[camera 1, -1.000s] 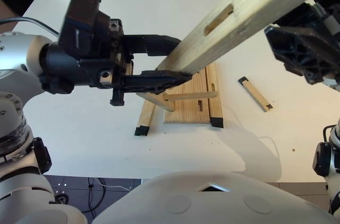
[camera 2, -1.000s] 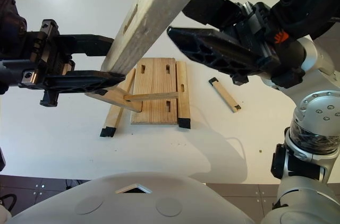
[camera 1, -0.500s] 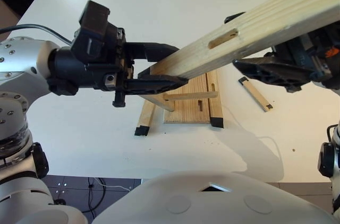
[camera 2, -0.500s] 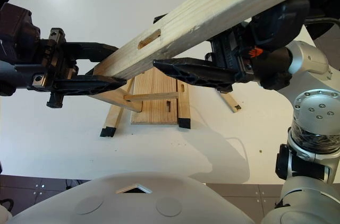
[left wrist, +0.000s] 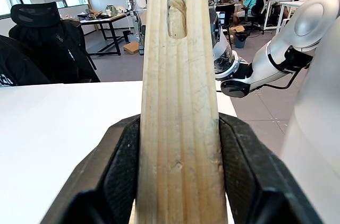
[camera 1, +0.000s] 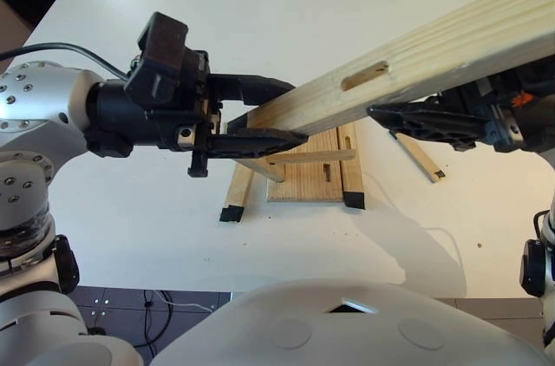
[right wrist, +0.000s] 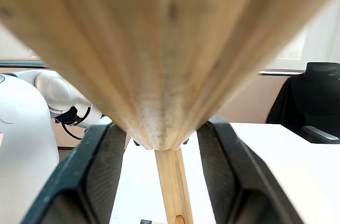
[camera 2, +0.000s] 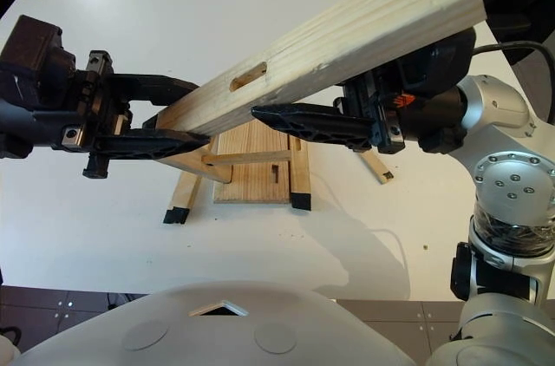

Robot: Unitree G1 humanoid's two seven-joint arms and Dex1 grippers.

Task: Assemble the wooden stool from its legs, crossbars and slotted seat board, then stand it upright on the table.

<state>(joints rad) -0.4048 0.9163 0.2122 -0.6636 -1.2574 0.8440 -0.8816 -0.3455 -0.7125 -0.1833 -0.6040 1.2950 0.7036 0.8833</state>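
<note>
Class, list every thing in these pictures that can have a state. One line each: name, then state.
Held leg: lifted off the table, tilted, slot on its upper face.
Left gripper: shut on the held leg's lower end.
Right gripper: around the held leg farther up; grip unclear.
Seat board: lying flat on the table, stool not yet assembled.
Short bar: lying loose on the table.

no text, number or sign can be read anywhere. a small orange mark [camera 2: 401, 99] sits on the black plastic casing [camera 2: 431, 71] at the right arm's wrist, too small to make out as letters.
</note>
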